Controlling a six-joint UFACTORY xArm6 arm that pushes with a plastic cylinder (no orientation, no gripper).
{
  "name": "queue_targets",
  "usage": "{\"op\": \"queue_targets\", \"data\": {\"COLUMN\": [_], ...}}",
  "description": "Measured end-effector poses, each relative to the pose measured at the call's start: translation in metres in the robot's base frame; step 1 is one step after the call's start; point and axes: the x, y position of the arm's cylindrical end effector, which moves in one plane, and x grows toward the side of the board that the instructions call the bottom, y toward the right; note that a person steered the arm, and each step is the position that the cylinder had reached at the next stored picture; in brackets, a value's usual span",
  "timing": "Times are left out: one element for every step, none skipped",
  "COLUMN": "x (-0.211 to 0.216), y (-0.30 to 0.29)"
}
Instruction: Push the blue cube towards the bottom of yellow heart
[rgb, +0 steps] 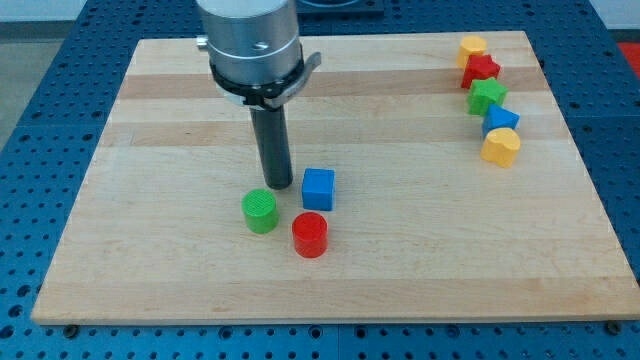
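Tip (277, 185) of my rod, no fingers to open or close, is sitting just left of blue cube (318, 188), green cylinder (260, 211) below it, red cylinder (310, 234) lower right, yellow heart (501, 147) lying far right on board (150, 250).

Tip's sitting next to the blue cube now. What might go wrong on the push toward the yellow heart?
1. My tip sits at the blue cube's upper-left corner, so an off-centre push may spin it or slip off.
2. The red cylinder sits just below and could get dragged along.
3. The blue block just above the yellow heart may be struck.
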Motion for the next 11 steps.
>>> {"op": "queue_targets", "data": {"x": [0.02,0.024,0.014,0.003,-0.003,-0.003,-0.003,-0.003,-0.015,-0.023,-0.023], "y": [0.0,0.018,0.045,0.069,0.087,0.109,0.133,0.138,0.129,0.145,0.169]}}
